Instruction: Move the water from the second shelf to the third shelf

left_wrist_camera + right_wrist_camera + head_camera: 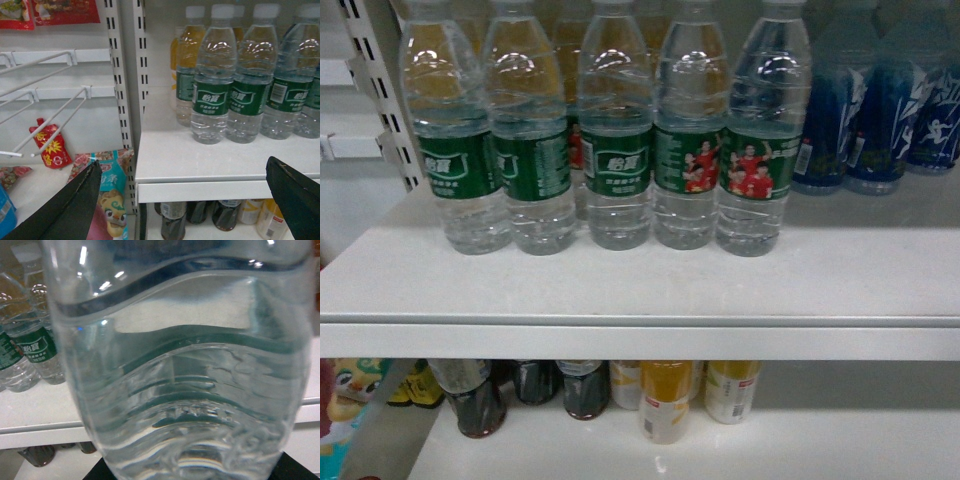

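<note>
Several water bottles with green labels stand in a row on the white shelf; the two on the right show athletes in red. The left wrist view shows the same row. One clear ribbed water bottle fills the right wrist view, sitting between the black fingers of my right gripper, which is shut on it. My left gripper is open and holds nothing, in front of the shelf's front left corner. Neither gripper appears in the head view.
Blue-labelled bottles stand right of the water. The shelf below holds dark bottles and yellow drinks. A slotted upright bounds the shelf on the left, with wire hooks, a red pouch and snack bags beyond it.
</note>
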### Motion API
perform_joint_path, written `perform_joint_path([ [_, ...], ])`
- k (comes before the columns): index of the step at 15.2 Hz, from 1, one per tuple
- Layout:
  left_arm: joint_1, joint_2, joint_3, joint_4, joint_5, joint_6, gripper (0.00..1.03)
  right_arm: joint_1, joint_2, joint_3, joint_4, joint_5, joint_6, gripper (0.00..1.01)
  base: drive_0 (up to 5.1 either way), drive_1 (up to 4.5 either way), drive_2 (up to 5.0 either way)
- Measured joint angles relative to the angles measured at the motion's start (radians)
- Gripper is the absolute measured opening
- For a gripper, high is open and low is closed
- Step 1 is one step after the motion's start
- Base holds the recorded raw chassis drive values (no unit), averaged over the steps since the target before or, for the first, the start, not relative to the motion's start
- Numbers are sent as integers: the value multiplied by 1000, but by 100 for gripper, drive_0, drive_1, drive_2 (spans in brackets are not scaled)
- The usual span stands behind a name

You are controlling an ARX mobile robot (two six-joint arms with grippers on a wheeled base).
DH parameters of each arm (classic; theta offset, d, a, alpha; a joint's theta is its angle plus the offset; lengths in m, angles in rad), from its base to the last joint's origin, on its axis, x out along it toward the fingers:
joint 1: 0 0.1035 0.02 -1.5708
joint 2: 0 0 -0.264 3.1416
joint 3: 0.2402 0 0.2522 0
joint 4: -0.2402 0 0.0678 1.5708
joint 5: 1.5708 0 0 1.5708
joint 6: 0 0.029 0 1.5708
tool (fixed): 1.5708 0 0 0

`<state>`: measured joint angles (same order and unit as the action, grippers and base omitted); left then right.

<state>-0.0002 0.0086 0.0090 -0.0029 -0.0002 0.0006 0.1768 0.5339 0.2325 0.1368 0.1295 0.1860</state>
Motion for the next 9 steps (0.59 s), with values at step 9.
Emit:
perform_joint_path([
  [9,0,0,0,-3,-1,0,98,0,1,0,-1,0,0,39,-485,241,241],
])
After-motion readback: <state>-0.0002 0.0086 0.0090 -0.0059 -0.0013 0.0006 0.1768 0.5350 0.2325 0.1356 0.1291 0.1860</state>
